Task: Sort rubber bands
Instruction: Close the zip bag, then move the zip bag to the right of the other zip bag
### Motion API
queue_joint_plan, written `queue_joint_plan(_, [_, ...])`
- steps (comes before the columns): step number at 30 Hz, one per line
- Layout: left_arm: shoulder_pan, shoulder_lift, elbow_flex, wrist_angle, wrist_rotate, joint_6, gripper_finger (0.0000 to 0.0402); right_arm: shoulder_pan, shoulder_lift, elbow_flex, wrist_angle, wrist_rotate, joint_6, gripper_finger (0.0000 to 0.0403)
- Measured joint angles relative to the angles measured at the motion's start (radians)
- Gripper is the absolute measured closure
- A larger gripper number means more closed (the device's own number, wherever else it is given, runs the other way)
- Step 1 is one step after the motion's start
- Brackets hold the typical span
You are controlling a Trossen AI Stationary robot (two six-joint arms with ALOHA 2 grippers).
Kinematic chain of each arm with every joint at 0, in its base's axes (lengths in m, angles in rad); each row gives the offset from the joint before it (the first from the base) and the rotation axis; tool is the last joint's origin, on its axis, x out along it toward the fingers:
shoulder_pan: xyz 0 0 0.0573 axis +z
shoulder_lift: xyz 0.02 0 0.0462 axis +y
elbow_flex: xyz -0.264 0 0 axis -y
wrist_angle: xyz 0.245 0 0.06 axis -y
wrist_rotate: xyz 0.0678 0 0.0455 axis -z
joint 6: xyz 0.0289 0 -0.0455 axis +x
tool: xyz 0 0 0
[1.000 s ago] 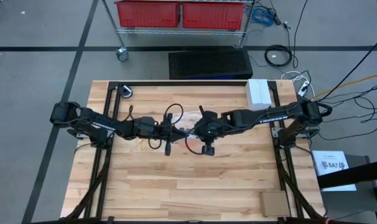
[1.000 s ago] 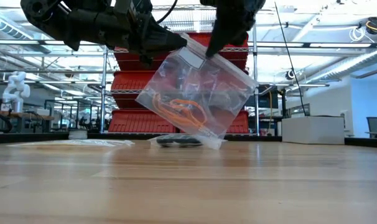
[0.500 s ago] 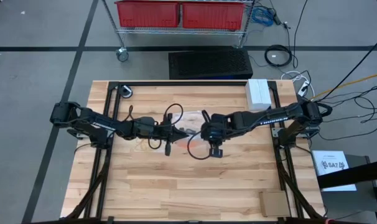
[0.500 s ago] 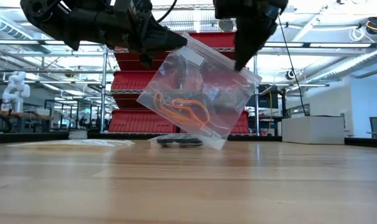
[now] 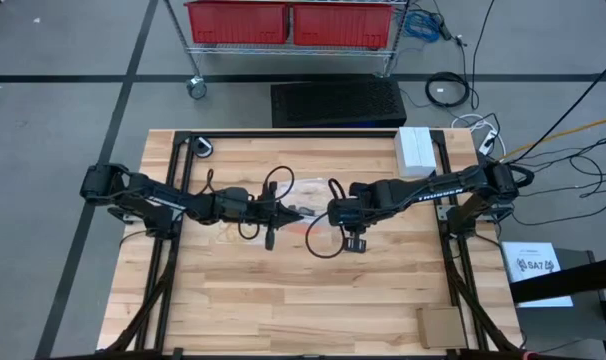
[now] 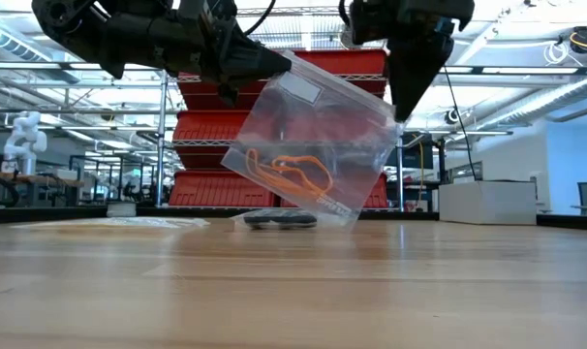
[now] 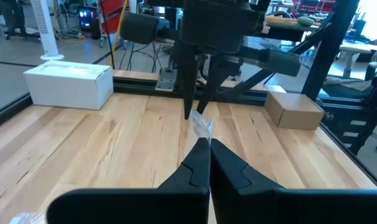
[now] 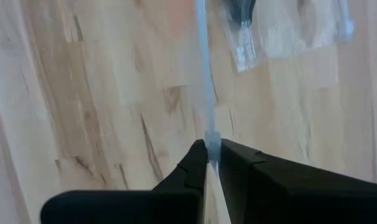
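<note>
I see the bag (image 6: 313, 145) hanging above mid-table (image 5: 283, 290), btwn both arms: left gripper (image 6: 274, 64) on its upper corner, right gripper (image 6: 402, 109) on the opposite top edge. Rubber bands (image 6: 292, 173) sit inside, low in the bag. Another bag (image 6: 279, 220) lies flat on the table under/behind it. A box (image 5: 416, 149) sits at the far right edge, another box (image 5: 442, 326) at the near right corner.
</note>
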Motion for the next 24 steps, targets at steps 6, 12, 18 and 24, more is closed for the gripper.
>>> queue_joint_plan(6, [0.0,0.0,0.0,-0.001,-0.001,0.0,0.0401,0.0,0.0,0.0,-0.011,-0.019,0.044,0.038])
queue_joint_plan(12, [0.0,-0.003,0.0,0.007,-0.004,0.0,0.0401,-0.001,0.0,-0.004,-0.044,-0.027,0.044,0.0332])
queue_joint_plan(18, [0.0,-0.003,0.0,0.009,-0.026,0.0,0.0401,-0.001,-0.001,-0.002,-0.1,-0.027,0.051,0.0267])
queue_joint_plan(24, [-0.018,-0.001,0.0,0.016,-0.027,-0.008,0.0401,0.031,-0.001,-0.002,-0.181,-0.153,0.065,0.026])
